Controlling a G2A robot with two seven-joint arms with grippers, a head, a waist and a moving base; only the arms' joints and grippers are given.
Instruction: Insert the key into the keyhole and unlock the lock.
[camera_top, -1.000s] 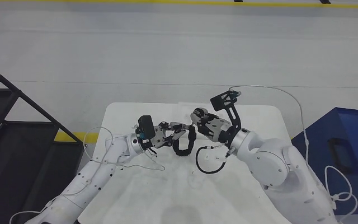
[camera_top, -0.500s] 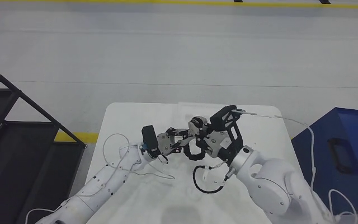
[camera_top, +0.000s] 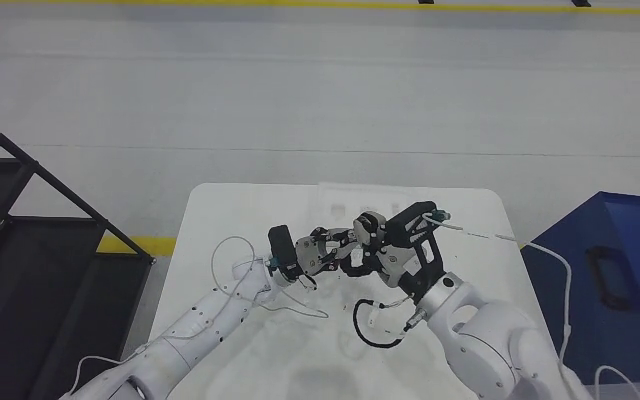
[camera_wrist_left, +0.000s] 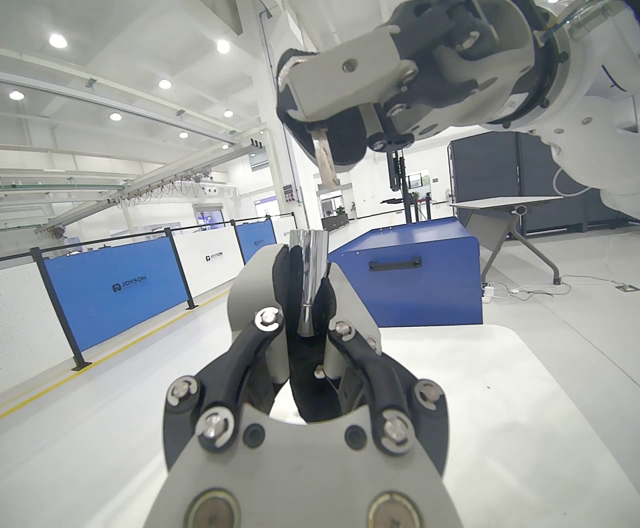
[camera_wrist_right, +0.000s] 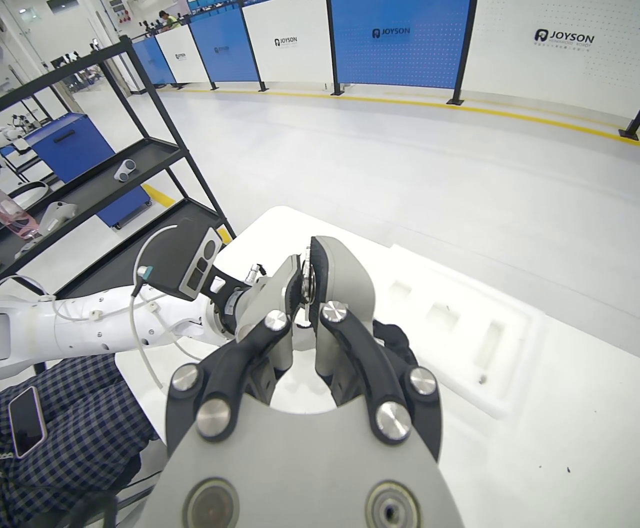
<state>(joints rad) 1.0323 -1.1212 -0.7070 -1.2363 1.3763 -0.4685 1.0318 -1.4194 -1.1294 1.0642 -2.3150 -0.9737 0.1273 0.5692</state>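
- The left end effector (camera_wrist_left: 301, 272) is clamped tight on the lock (camera_wrist_left: 311, 260). It's a shiny metal barrel with a black part behind it, held up in the air over the white tabletop (camera_top: 230, 215).
- The right end effector (camera_wrist_right: 305, 280) is pinched narrow on the key (camera_wrist_left: 324, 161). It grips the head, so the metal blade sticks out past the fingers.
- The two meet roughly over the middle of the tabletop, with the left arm coming in from the near left and the right arm from the near right.
- The key blade points at the end of the lock barrel. There's a small gap between them, so they aren't touching. I can't make out the keyhole itself.
- There's a white foam tray (camera_wrist_right: 465, 320) with a few cut-out pockets on the far part of the tabletop.
- Off the tabletop, a blue cabinet (camera_top: 600, 270) stands on the floor to the right and a black shelf rack (camera_top: 50, 260) to the left.
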